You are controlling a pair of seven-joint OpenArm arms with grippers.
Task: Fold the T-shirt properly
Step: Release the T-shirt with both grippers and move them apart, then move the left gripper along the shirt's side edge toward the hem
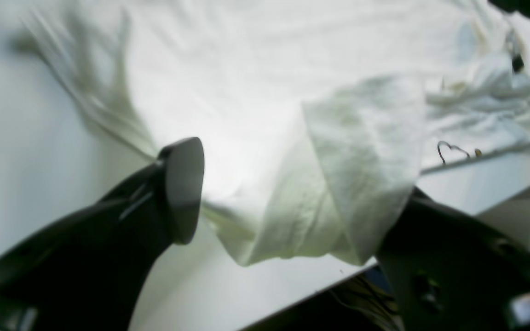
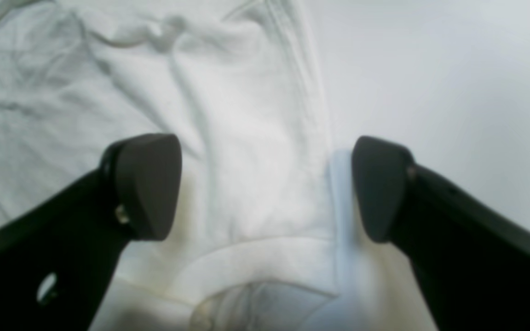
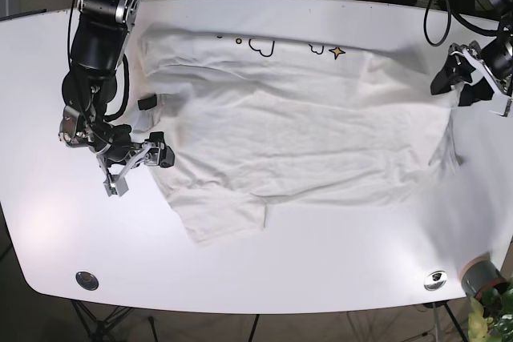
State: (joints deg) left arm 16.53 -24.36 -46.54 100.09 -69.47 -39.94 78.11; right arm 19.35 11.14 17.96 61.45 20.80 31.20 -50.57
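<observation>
Right gripper, jaws spread over the T-shirt collar at nine o'clock (left gripper likewise parted), could snag one layer.

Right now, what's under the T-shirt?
The white table lies under the T-shirt, showing on every side. Whatever sits beneath the cloth itself is covered. Its right end is loose between the left pincer's open fingers.
</observation>
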